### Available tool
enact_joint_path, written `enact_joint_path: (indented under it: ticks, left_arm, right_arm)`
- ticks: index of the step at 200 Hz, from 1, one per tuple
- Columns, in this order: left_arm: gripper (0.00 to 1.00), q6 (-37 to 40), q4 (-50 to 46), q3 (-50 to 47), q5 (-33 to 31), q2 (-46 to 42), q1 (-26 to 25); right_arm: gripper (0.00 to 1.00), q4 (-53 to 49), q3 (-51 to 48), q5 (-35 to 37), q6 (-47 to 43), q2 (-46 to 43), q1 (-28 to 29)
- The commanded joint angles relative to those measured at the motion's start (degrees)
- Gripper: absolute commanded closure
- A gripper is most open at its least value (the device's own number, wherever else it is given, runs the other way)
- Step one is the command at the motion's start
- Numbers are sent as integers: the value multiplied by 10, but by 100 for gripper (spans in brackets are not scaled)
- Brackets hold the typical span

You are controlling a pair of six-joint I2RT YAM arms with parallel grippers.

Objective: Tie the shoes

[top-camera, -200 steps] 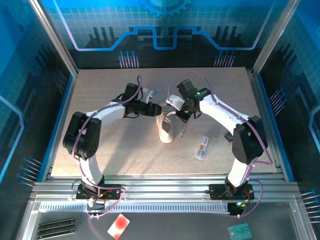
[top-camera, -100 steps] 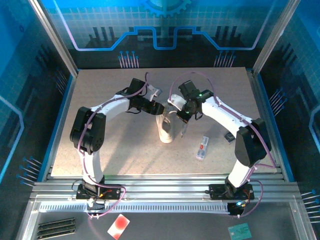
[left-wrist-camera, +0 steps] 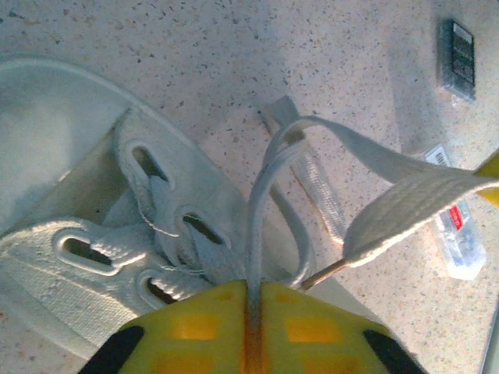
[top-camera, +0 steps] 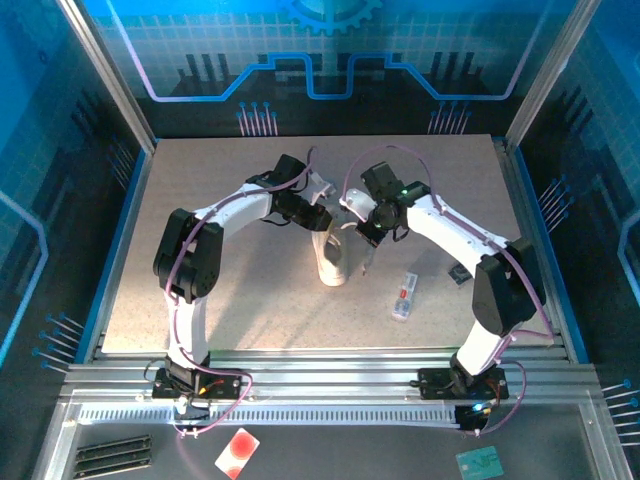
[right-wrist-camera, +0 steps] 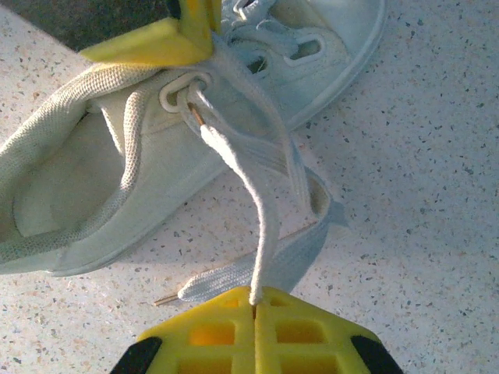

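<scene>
The white low-top sneaker (top-camera: 333, 258) lies mid-table with its heel toward the arms' bases. Both grippers meet over its tongue end. My left gripper (top-camera: 322, 218) is shut on one thin white lace (left-wrist-camera: 253, 249) that rises from the eyelets (left-wrist-camera: 86, 251) into its yellow pads. My right gripper (top-camera: 365, 232) is shut on the other lace (right-wrist-camera: 261, 226), which hangs slack near the top eyelet (right-wrist-camera: 183, 92). Loose lace loops and a flat lace end (right-wrist-camera: 218, 282) rest on the table beside the shoe (right-wrist-camera: 117, 187). A yellow finger of the left gripper (right-wrist-camera: 168, 35) sits by the eyelets.
A small flat white rectangular item with red marks (top-camera: 405, 296) lies right of the shoe, also visible as that item (left-wrist-camera: 460, 241) in the left wrist view. A small dark piece (top-camera: 456, 272) sits further right. Cards (top-camera: 236, 452) lie below the table rail.
The left arm has swung rightward and its gripper has closed in on the shoe's tongue with the lace. The right gripper has shifted only slightly; the shoe has stayed put.
</scene>
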Motion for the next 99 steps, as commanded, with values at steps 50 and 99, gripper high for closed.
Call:
enact_joint_path:
  ticks: [50, 99]
  left_arm:
    - [100, -37, 70, -34, -32, -50, 3]
    - [100, -106, 175, -86, -26, -80, 10]
  right_arm:
    - [100, 21, -14, -15, 34, -33, -3]
    - [100, 38, -7, -11, 64, -26, 7]
